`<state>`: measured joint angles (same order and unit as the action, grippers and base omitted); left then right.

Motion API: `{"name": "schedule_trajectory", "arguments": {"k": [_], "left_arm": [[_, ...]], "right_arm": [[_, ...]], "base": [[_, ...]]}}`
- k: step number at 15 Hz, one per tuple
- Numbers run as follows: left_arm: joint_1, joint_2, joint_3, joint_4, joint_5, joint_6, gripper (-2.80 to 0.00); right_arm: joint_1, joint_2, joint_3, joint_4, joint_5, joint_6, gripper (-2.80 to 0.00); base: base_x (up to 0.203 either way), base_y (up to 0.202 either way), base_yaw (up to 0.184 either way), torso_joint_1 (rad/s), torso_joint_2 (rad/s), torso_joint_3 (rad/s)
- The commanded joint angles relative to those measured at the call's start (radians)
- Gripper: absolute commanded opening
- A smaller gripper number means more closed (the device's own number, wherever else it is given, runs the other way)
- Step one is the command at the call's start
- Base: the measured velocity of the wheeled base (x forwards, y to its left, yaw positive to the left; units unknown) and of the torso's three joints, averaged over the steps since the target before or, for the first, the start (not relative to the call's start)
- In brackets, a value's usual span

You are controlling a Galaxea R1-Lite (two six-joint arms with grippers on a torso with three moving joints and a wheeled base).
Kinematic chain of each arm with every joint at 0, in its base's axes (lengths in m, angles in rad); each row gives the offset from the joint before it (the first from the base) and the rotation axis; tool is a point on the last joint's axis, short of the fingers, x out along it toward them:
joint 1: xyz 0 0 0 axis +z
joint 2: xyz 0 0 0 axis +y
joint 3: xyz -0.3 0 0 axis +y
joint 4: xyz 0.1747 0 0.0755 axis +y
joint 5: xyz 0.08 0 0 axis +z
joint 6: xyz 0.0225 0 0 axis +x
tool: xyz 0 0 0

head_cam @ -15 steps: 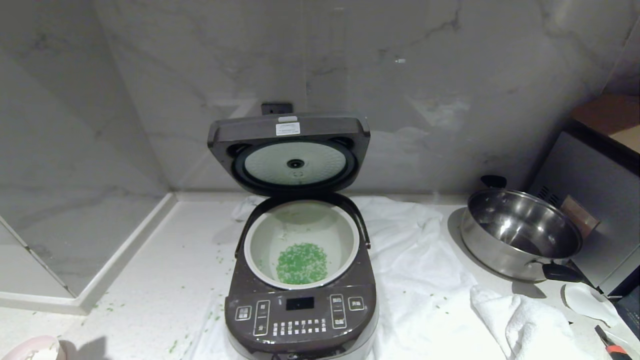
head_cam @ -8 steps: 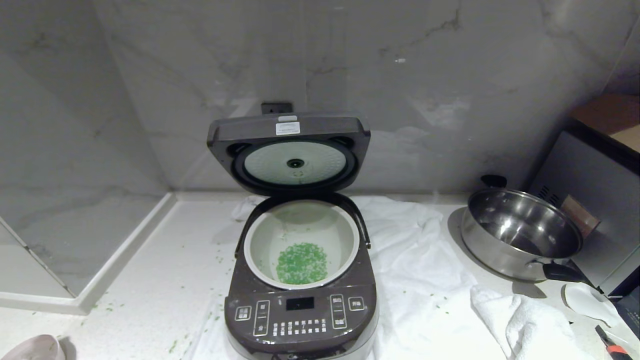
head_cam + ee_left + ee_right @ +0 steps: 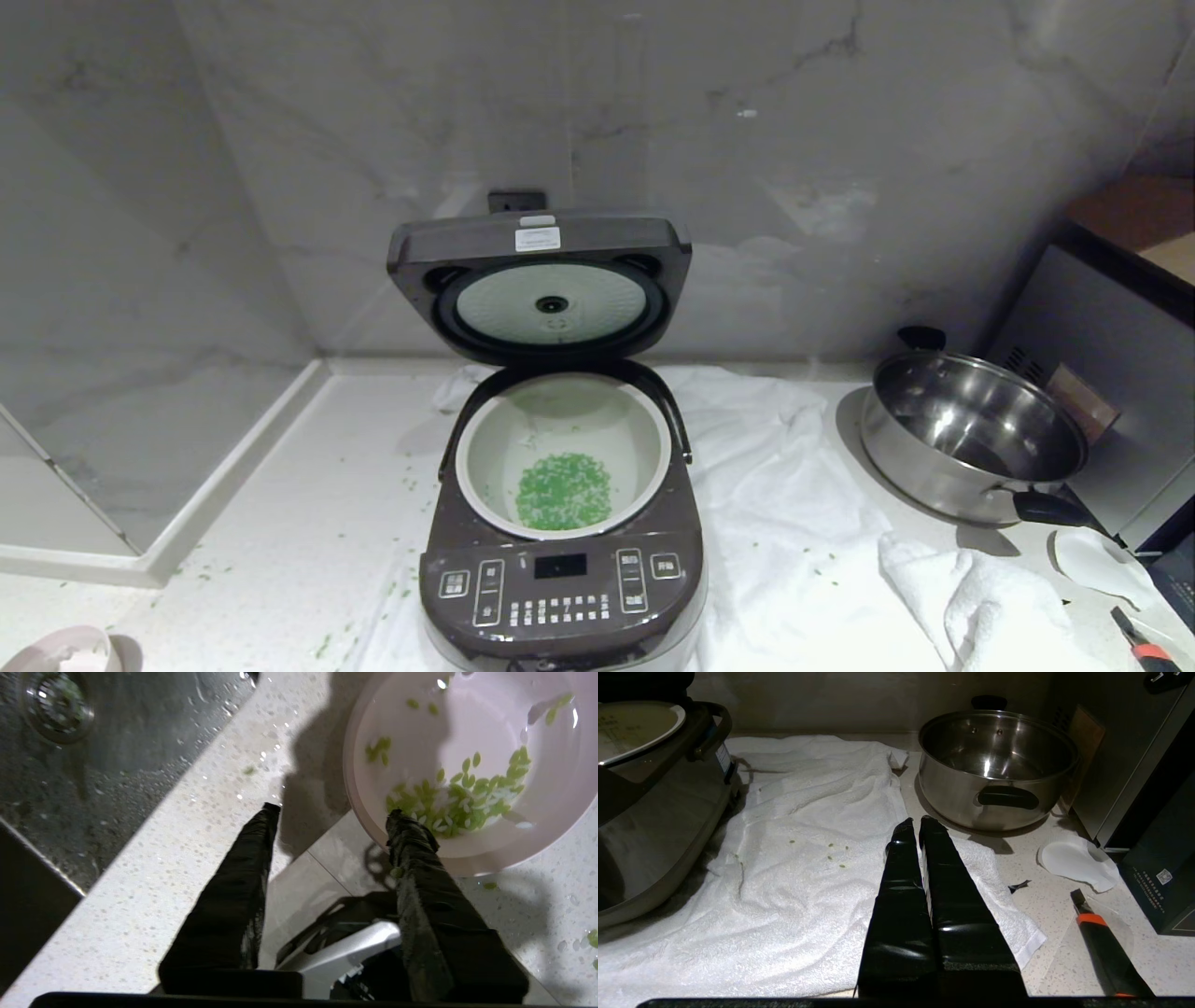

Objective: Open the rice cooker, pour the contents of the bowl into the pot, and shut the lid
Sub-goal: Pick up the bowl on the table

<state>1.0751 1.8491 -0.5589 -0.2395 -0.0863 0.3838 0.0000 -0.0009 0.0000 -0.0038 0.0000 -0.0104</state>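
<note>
Fingers of the left gripper stand apart, empty, beside the bowl on the table, left of the rice cooker. Contents lie in the pot; lid stands raised. Right gripper fingers are pressed together. Closing could pinch stray bits on the rim.

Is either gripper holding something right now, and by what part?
Nothing is held. The left gripper is open beside the bowl; the right gripper is shut on nothing.

One rice cooker, one bowl, one steel pan and two towels are sitting out.
</note>
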Motion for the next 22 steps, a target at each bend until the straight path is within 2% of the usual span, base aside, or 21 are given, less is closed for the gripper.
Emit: {"name": "schedule_trajectory", "arguments": {"k": [1, 5, 11, 16, 22], "left_arm": [[-0.001, 0.067, 0.003, 0.000, -0.022, 0.000, 0.00], [-0.032, 0.065, 0.019, 0.000, -0.035, -0.005, 0.00], [-0.032, 0.112, 0.005, -0.006, -0.030, -0.013, 0.00], [-0.025, 0.196, 0.020, -0.170, -0.018, -0.023, 0.00], [-0.020, 0.203, 0.042, -0.167, -0.023, -0.025, 0.00]], "right_arm": [[0.000, 0.001, 0.002, 0.000, 0.000, 0.000, -2.80], [0.000, 0.001, 0.002, -0.001, 0.000, 0.000, -2.80], [0.000, 0.001, 0.002, -0.001, 0.000, 0.000, -2.80], [0.000, 0.001, 0.002, 0.001, 0.000, 0.000, -2.80], [0.000, 0.001, 0.002, -0.001, 0.000, 0.000, -2.80]], "base": [[0.000, 0.000, 0.000, 0.000, 0.00, 0.000], [0.000, 0.000, 0.000, 0.000, 0.00, 0.000], [0.000, 0.000, 0.000, 0.000, 0.00, 0.000], [0.000, 0.000, 0.000, 0.000, 0.00, 0.000], [0.000, 0.000, 0.000, 0.000, 0.00, 0.000]]}}
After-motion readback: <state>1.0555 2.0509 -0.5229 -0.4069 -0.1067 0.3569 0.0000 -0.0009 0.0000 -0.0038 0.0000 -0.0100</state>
